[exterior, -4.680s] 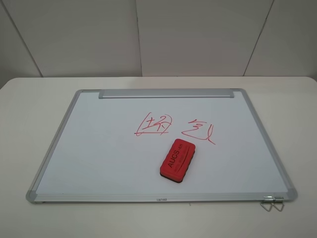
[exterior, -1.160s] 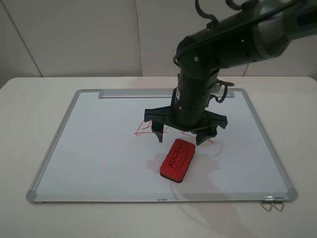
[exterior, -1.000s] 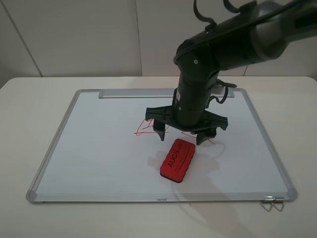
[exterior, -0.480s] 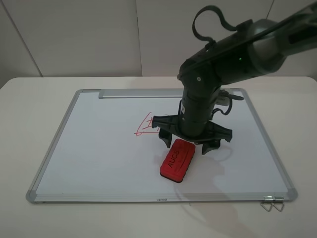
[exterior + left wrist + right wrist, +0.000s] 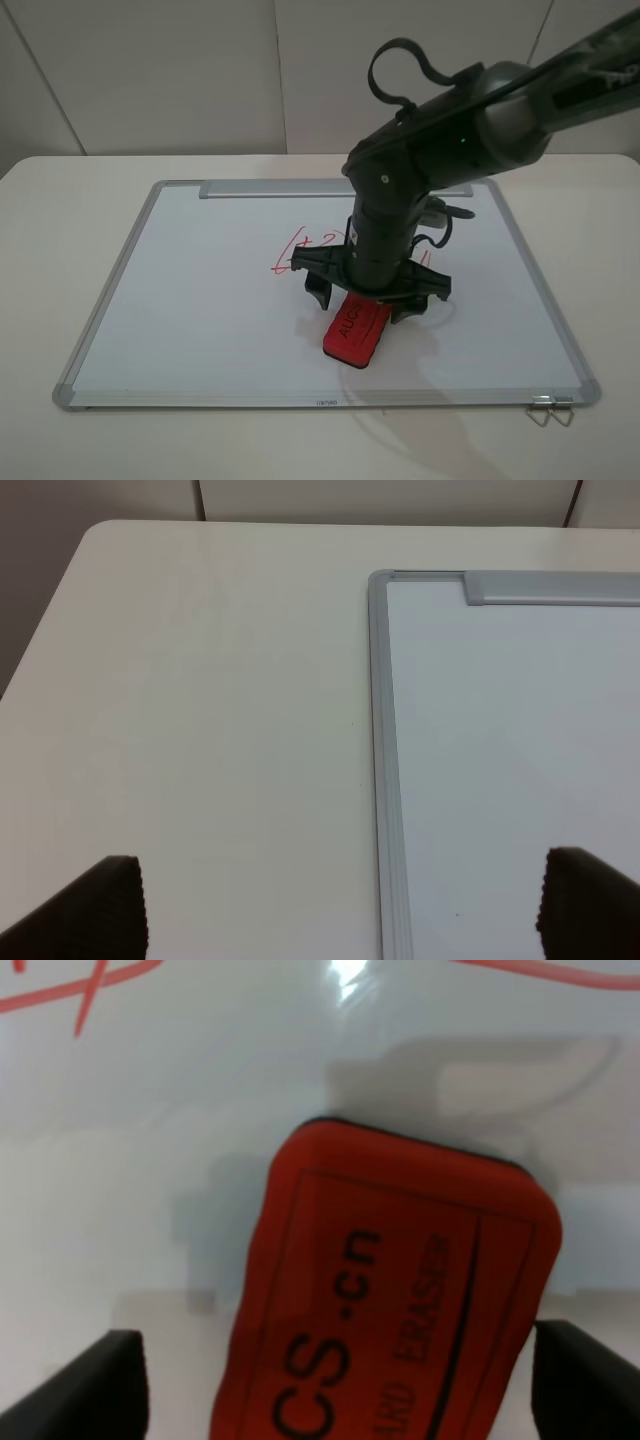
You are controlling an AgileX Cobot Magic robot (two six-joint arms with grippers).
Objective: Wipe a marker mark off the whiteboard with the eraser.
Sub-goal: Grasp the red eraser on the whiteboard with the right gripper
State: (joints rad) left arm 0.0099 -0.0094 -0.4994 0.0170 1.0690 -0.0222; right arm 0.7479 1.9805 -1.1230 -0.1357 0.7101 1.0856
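Observation:
The red eraser lies on the whiteboard, near its front edge. My right gripper hangs low over the eraser's far end, open, with one finger on each side of the block. In the right wrist view the eraser fills the space between the two dark fingertips. The marker mark shows just left of the arm, partly hidden by it. A red stroke of the marker mark also shows beyond the eraser. My left gripper is open above the table by the whiteboard's frame.
The right arm hides most of a second red scribble. A silver tray strip runs along the board's far edge. A metal clip lies off the board's front right corner. White table surrounds the board.
The right arm came into view, then dropped and moved left; its open fingers now straddle the eraser. The eraser has not moved.

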